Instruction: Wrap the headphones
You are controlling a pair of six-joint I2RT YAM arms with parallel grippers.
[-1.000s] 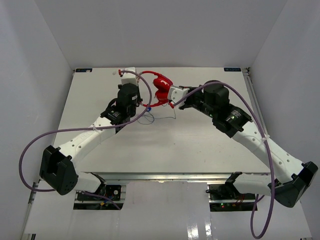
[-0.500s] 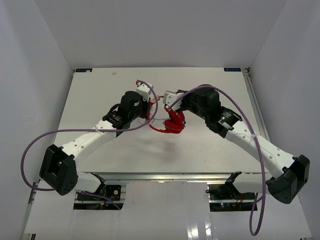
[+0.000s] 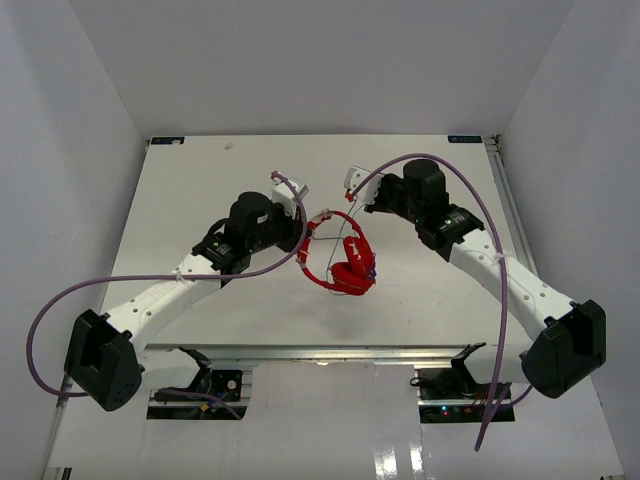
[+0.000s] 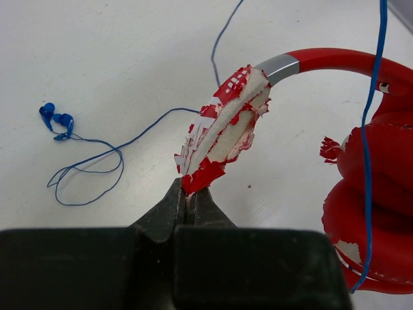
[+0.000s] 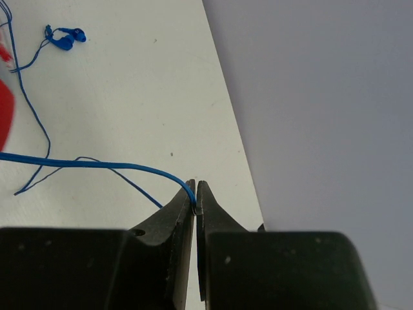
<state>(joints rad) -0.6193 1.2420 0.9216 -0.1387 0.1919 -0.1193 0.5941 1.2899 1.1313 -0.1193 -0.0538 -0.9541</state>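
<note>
The headphones [image 3: 343, 264] have swung nearer the arm bases and opened out, no longer bunched between the arms. Just beyond them, the left jaws are clamped on the headband's flaking padding [image 4: 219, 126]. Farther past the headphones, the right jaws have drawn back, pinched on the thin blue cable [image 5: 84, 163] and pulling it straight. That probably readies a turn, though the earbud end [image 4: 57, 119] lies loose on the bench [image 3: 190, 190].

setting: robot lab cell | evidence: white table [image 3: 180, 200], plain white walls [image 3: 80, 100]

The headphones [image 4: 387, 194] run off the right edge.
</note>
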